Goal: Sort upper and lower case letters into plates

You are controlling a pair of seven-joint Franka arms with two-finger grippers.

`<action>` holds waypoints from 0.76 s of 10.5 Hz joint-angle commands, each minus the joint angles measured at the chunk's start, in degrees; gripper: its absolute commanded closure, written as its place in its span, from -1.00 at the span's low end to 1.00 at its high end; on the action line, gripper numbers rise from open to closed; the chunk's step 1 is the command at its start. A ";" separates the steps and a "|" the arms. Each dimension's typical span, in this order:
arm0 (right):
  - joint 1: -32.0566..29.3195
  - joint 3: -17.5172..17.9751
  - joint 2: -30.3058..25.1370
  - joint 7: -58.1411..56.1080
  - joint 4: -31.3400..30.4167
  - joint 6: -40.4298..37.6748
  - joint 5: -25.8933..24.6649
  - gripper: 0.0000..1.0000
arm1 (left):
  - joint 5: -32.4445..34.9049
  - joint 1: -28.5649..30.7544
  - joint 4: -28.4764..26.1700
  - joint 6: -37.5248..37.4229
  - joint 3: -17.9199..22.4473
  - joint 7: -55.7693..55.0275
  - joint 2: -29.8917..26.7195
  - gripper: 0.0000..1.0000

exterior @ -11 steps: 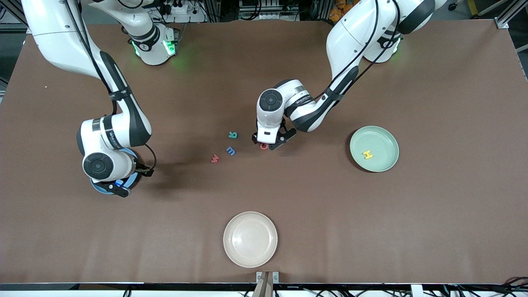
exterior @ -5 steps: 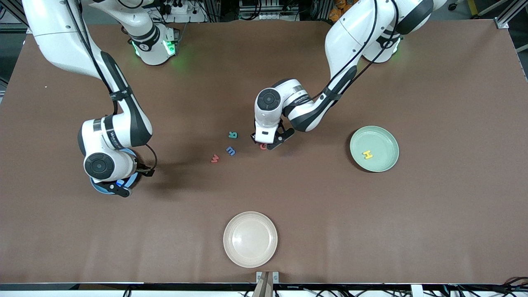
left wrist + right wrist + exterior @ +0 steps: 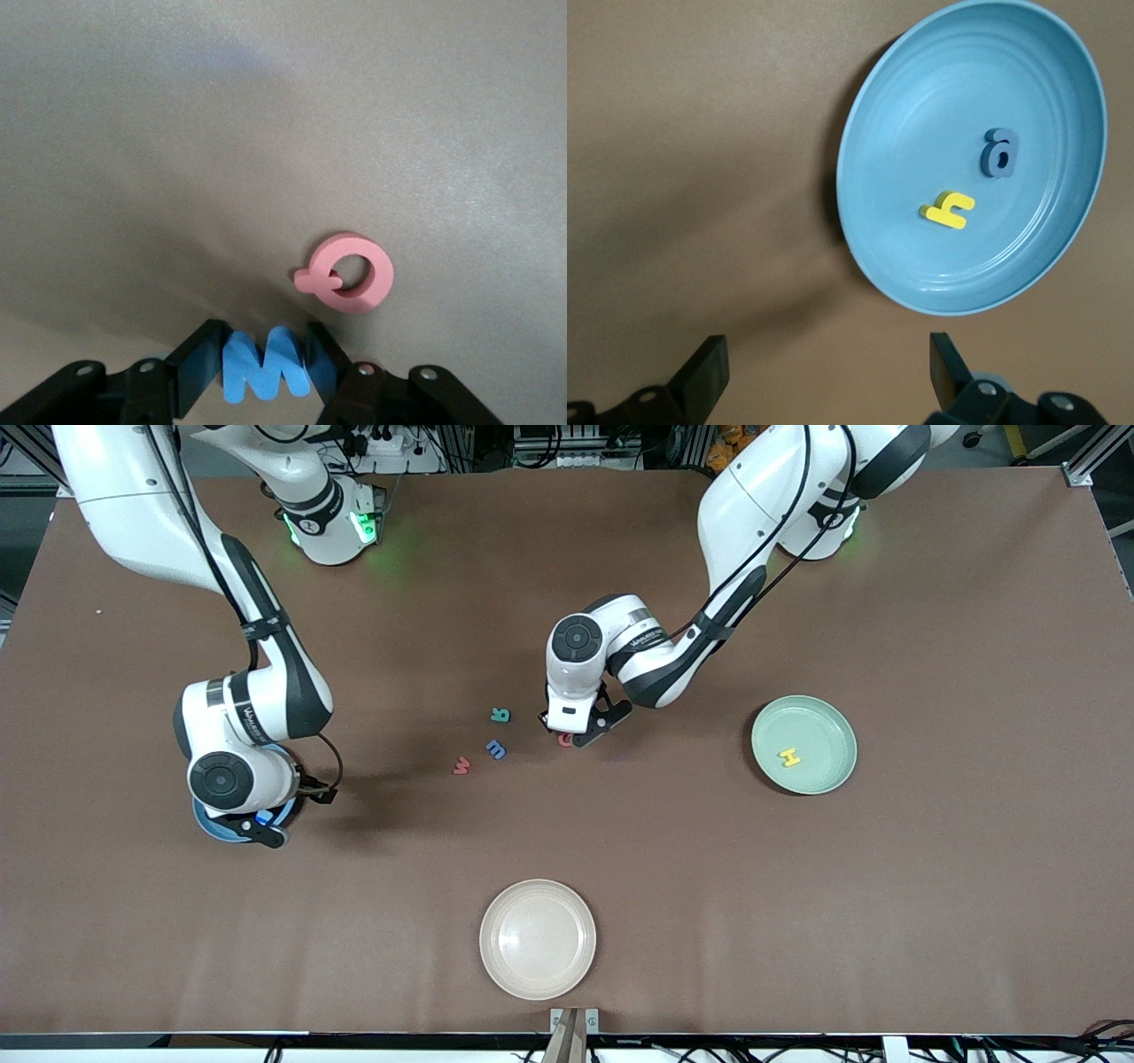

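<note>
Closing on a blue M [image 3: 264, 365], the left gripper [image 3: 576, 733] leaves four letters unsorted mid-surface, yellow H [image 3: 789, 757] in the green plate [image 3: 834, 722], two in the blue plate [image 3: 1028, 71] under the spread-fingered right gripper [image 3: 266, 825].

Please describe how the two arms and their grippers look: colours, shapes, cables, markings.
Both arms have glossy white rounded shells with black joint sections, and a black cable runs along each. Round dark caps sit on the wrists, and small black lettering marks the forearms. Green lights glow at the bases. The left gripper and right gripper are black, with flat two-finger pads.
</note>
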 commanded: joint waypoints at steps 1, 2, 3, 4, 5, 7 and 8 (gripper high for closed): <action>1.01 0.97 0.04 3.51 -0.06 0.74 0.67 -1.00 | -0.45 -0.95 0.58 -0.48 0.85 -0.66 0.93 0.14; 1.01 1.24 0.04 3.78 -0.06 1.26 0.67 -1.00 | -0.45 -0.95 0.58 -0.57 0.85 -0.66 0.93 0.15; 1.10 1.33 0.13 3.78 -0.06 1.44 0.67 -1.00 | -0.45 -0.95 0.58 -0.48 0.85 -0.66 0.93 0.17; 1.10 1.94 0.13 3.87 -0.06 1.70 0.76 -1.00 | -0.45 -0.95 0.58 -0.48 0.85 -0.66 0.93 0.18; 1.10 2.81 0.04 3.87 -0.06 2.05 0.76 -1.00 | -0.45 -0.86 0.58 -0.57 0.85 -0.48 0.85 0.21; 1.10 4.31 0.13 3.87 -0.15 4.51 1.11 -1.00 | -0.71 -0.69 0.58 -0.57 0.85 -0.31 0.49 0.22; 1.10 4.67 0.13 3.87 -0.15 5.30 1.11 -1.00 | -0.80 -0.60 0.58 -0.57 0.85 -0.31 0.32 0.22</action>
